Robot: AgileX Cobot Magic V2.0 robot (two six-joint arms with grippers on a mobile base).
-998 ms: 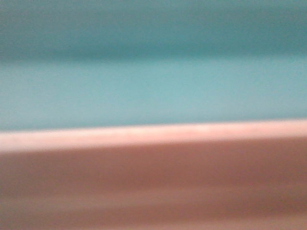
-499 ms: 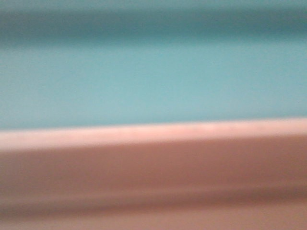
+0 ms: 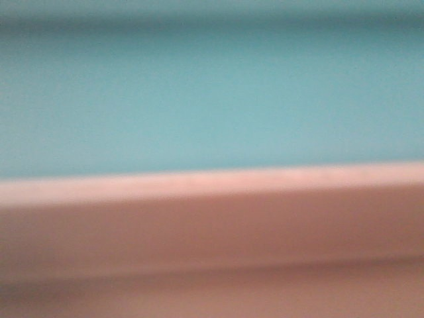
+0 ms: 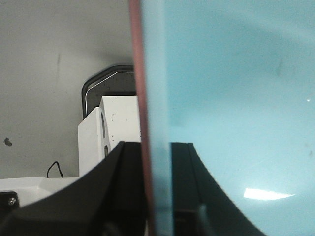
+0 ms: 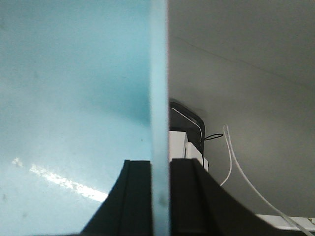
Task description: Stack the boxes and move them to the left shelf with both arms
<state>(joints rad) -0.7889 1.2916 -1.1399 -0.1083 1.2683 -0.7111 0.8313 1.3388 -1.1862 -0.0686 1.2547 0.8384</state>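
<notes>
The light blue tub [image 4: 236, 98] sits nested inside the salmon pink tub [image 3: 212, 232], both smooth-walled. The left gripper [image 4: 155, 147] is clamped on their doubled wall. The right gripper [image 5: 160, 163] pinches the blue wall between its fingers.

A plain grey surface [image 4: 44, 73] fills the background, marked by one small dark speck [image 4: 7, 142]. Against it stands a white boxy housing [image 4: 118, 128], with a dark rounded panel [image 4: 103, 86] edged in a pale line just behind it (what it is I cannot tell). A thin black cable [image 4: 54, 163] loops above a white ledge [image 4: 34, 184]. In the right wrist view a white cable [image 5: 231, 164] trails across the grey
</notes>
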